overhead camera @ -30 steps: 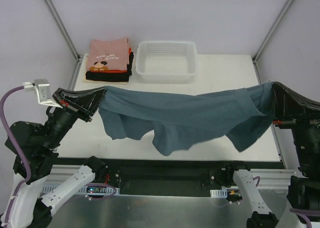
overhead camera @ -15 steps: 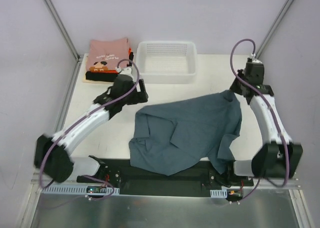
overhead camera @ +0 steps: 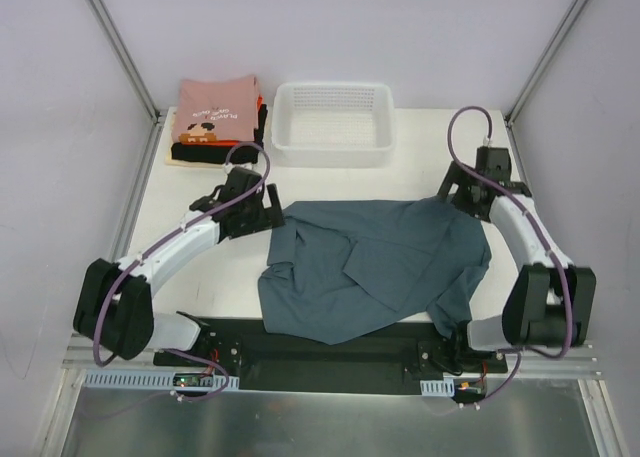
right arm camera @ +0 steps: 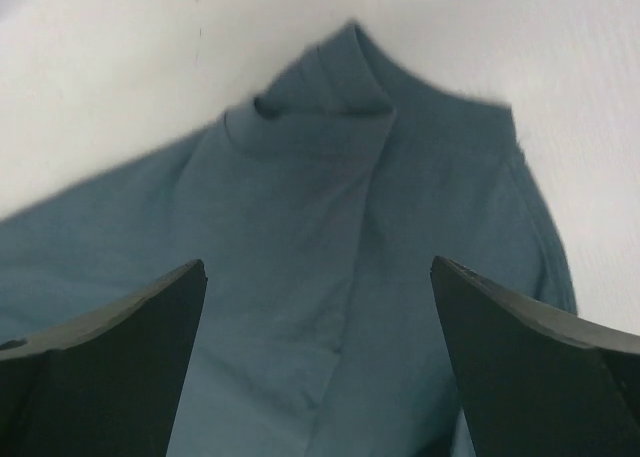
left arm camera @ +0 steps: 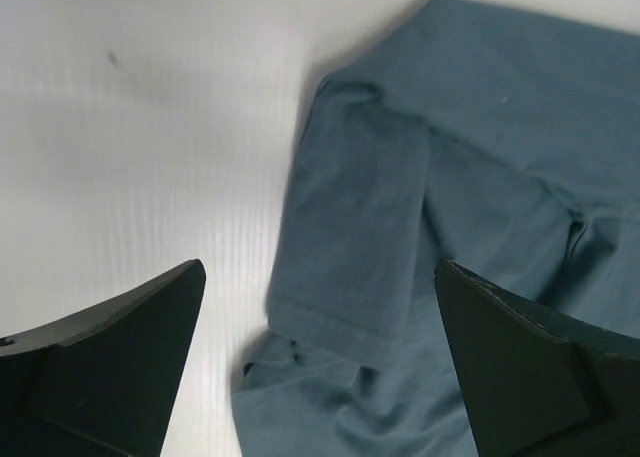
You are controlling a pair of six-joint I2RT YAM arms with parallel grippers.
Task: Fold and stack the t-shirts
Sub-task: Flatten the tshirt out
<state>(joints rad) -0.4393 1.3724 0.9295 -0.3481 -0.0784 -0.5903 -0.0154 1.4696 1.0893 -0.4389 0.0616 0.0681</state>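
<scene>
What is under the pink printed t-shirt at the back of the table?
Edges of an orange-red t-shirt and a black t-shirt show beneath the pink printed t-shirt; it covers the rest of them.

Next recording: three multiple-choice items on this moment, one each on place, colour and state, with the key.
1. Where is the white mesh basket? A at the near edge; B at the table's far edge, right of the folded stack; C held by a gripper.
2. The stack's top shirt is: A pink; B green; C yellow.
3. The blue-grey t-shirt is: A hanging; B folded; C lying rumpled.
Key: B, it sits beside the stack; A, a pink printed tee tops it; C, it lies loose between the open left gripper and right gripper.
</scene>
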